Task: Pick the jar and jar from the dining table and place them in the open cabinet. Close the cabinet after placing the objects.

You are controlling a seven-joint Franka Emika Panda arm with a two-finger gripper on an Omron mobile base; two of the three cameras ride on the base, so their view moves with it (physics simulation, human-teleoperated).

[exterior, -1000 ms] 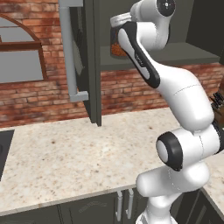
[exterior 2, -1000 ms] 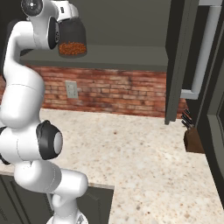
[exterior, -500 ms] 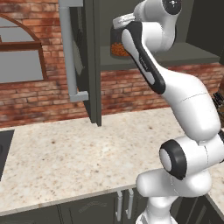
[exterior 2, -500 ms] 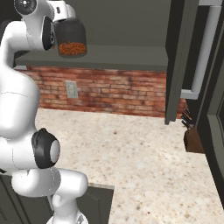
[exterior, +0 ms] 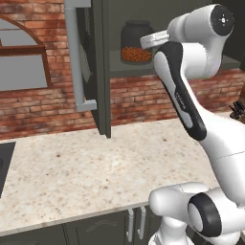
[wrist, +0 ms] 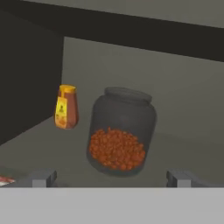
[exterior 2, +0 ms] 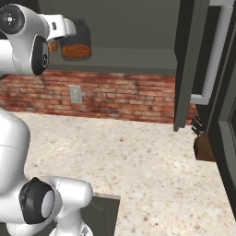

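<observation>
Small bottle: I see a slim orange bottle with a yellow label [wrist: 66, 107] toward the shelf's left wall.
Jar: rounded clear glass jar of orange-red granules [wrist: 121, 131], upright on the dark grey wall cabinet's [exterior: 103, 72] smooth shelf.
Gripper [wrist: 112, 177]: my jaws stand wide apart, clear of the jar.

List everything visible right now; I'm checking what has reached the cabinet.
jar: one, clear glass with orange-red contents, standing on the cabinet shelf, free of the tool
small bottle: one, orange with yellow label, on the same shelf, beside the jar
cabinet: one, dark grey, doors open, silver bar handles
countertop: one, beige speckled, below the cabinet
brick wall: red, behind the counter
knife block: one, brown, at the counter's right end
tool: one, open, in front of the jar
</observation>
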